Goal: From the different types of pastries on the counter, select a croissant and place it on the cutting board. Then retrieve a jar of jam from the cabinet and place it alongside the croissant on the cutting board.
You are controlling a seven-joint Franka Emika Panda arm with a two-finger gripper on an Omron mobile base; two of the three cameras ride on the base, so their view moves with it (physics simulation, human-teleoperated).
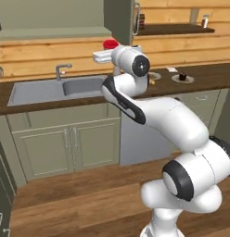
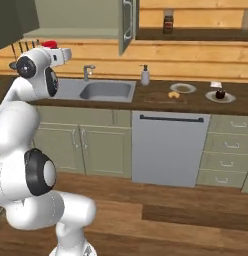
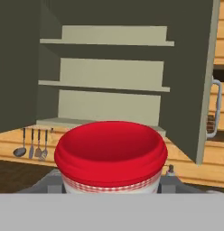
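On the far left of my hand view, a row of small dark utensils hangs on the pale plank wall below the open grey-green wall cabinet, whose pale shelves climb in steps behind. Square in front of that camera sits the small jar of jam with its bright red lid and a red-checked band under the rim. I am carrying it in my pincer; the fingers show on either side of the jar.

The left base view shows that red lid held high beyond my white wrist, above the grey steel sink and its tap. The right base view puts it at the far left, over the long dark-brown wood-grain counter.

Only the right base view gives me the board plainly: right of the sink and a white soap bottle, the flat dark-brown wooden cutting board carries the small golden-orange crescent croissant. Just beyond it is a pale round plate. Farther right the dark-brown round cupcake sits on its own plate.
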